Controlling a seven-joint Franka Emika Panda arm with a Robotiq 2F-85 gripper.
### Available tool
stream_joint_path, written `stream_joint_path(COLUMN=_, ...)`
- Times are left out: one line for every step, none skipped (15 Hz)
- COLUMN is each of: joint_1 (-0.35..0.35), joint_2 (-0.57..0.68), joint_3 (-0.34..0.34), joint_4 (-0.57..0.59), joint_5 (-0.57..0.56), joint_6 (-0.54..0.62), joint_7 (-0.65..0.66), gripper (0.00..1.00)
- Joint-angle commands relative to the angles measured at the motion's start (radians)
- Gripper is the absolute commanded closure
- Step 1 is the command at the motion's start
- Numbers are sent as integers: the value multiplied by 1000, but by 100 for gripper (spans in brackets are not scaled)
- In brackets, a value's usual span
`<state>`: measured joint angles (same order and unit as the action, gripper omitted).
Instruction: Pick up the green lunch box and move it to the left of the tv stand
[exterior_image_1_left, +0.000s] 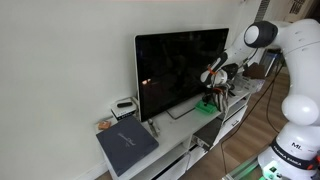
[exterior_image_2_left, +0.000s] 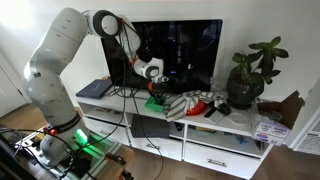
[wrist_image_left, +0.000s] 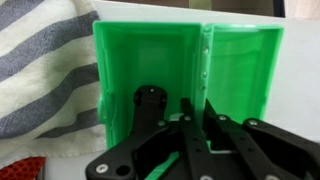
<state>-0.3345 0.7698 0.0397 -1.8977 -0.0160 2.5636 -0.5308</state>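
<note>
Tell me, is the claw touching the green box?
Yes. In the wrist view the gripper is closed on the wall of the box.

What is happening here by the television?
The robot arm's gripper grips the green lunch box. The box lies on the white tv stand in front of the television, beside a striped cloth. The box does not look lifted yet. The gripper is nearly shut.
</note>
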Motion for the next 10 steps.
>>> stream_joint_path(joint_1=-19, joint_2=28, joint_3=-7, joint_4=42, joint_5=-1, joint_6=4, joint_7=1, gripper=97)
stream_joint_path(joint_1=-24, joint_2=28, joint_3=-9, joint_4=44, joint_5=-1, joint_6=0, joint_7=0, gripper=97)
stream_joint_path(joint_1=-25, joint_2=29, joint_3=-14, joint_4=47, joint_5=-4, joint_6=-1, joint_7=-1, gripper=97)
stream_joint_path(joint_1=-30, joint_2=31, joint_3=-18, joint_4=48, joint_5=-4, joint_6=-2, joint_7=-3, gripper=97)
stream_joint_path(joint_1=-33, joint_2=33, joint_3=-21, joint_4=49, joint_5=-6, joint_6=-6, joint_7=-4, gripper=97)
stream_joint_path(joint_1=-37, joint_2=36, joint_3=-24, joint_4=50, joint_5=-8, joint_6=-9, joint_7=-6, gripper=97)
stream_joint_path(joint_1=-37, joint_2=39, joint_3=-30, joint_4=50, joint_5=-11, joint_6=-3, joint_7=-3, gripper=97)
stream_joint_path(joint_1=-33, joint_2=43, joint_3=-40, joint_4=52, joint_5=-18, joint_6=5, joint_7=3, gripper=97)
stream_joint_path(joint_1=-32, joint_2=47, joint_3=-48, joint_4=55, joint_5=-23, joint_6=15, joint_7=6, gripper=97)
stream_joint_path(joint_1=-33, joint_2=49, joint_3=-51, joint_4=57, joint_5=-24, joint_6=17, joint_7=6, gripper=97)
